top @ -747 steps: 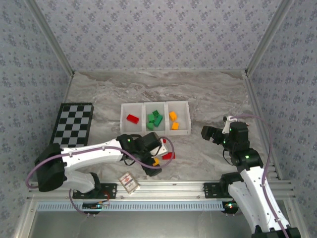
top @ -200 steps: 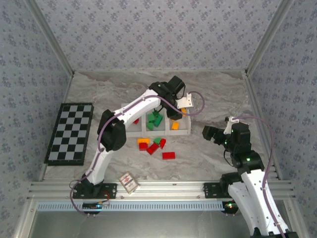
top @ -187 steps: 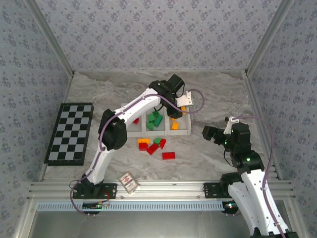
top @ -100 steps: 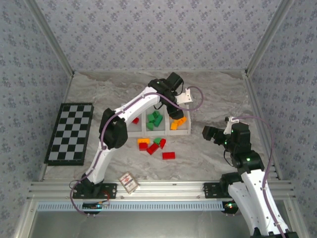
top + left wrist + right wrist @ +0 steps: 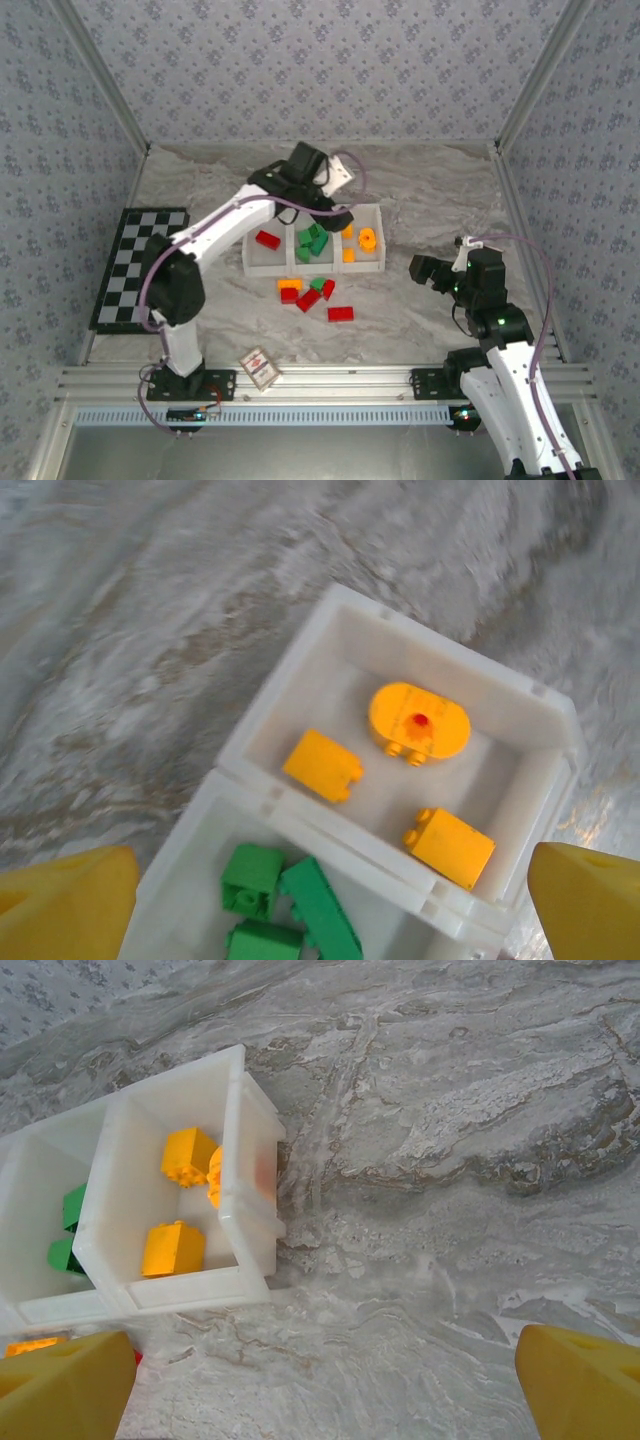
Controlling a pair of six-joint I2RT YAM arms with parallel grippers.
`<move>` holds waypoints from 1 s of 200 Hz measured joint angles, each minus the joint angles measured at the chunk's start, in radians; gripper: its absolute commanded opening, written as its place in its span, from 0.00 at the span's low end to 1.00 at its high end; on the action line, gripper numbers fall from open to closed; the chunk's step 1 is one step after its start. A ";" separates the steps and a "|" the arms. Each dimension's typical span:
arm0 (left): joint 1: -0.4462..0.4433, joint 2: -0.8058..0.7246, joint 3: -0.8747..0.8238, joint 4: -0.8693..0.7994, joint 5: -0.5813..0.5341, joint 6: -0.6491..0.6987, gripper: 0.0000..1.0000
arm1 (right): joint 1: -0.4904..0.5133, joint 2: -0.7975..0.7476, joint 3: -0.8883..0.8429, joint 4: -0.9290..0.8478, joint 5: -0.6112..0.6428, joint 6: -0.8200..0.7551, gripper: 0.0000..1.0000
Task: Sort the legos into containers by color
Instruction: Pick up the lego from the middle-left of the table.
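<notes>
Overhead, the containers [image 5: 268, 266] read as three equal oblong white bins joined into one low, smooth plastic tray on the grey marbled table [image 5: 430, 200]. Counting the legos inside: one red brick [image 5: 266, 239] lies in the left bin, and at least three green bricks [image 5: 250, 875] are heaped in the middle one. Three orange-yellow pieces sit in the right bin, two studded blocks [image 5: 322, 765] and a rounded piece [image 5: 418, 722] with a red spot at its centre. Just in front of the tray lie six loose legos [image 5: 308, 299] close together: four red, one green, one orange. The left gripper [image 5: 327, 905] hangs above the wall between the middle and right bins, its two yellow fingertips [image 5: 65, 900] spread wide with nothing between them. The right gripper [image 5: 320, 1385] sits well to the right of the tray, jaws likewise wide and empty. One checkerboard [image 5: 140, 265] and one small card [image 5: 258, 366] lie apart at the left.
</notes>
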 measured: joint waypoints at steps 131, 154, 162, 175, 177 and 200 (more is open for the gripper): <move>-0.245 -0.123 -0.364 0.004 -0.057 -0.036 0.90 | -0.021 0.001 0.000 0.002 -0.010 0.000 1.00; -0.312 -0.060 -0.320 -0.072 -0.150 -0.012 0.81 | -0.024 0.001 0.000 0.002 -0.011 0.000 1.00; -0.332 -0.028 -0.300 -0.095 -0.175 -0.009 0.80 | -0.026 0.001 0.000 0.002 -0.011 0.000 1.00; -0.364 0.024 -0.269 -0.131 -0.215 -0.003 0.79 | -0.026 0.001 0.000 0.002 -0.011 0.000 1.00; -0.368 0.032 -0.264 -0.136 -0.221 -0.003 0.79 | -0.026 0.001 0.000 0.002 -0.011 0.000 1.00; -0.417 0.105 -0.228 -0.178 -0.275 0.007 0.77 | -0.026 0.001 0.000 0.002 -0.011 0.000 1.00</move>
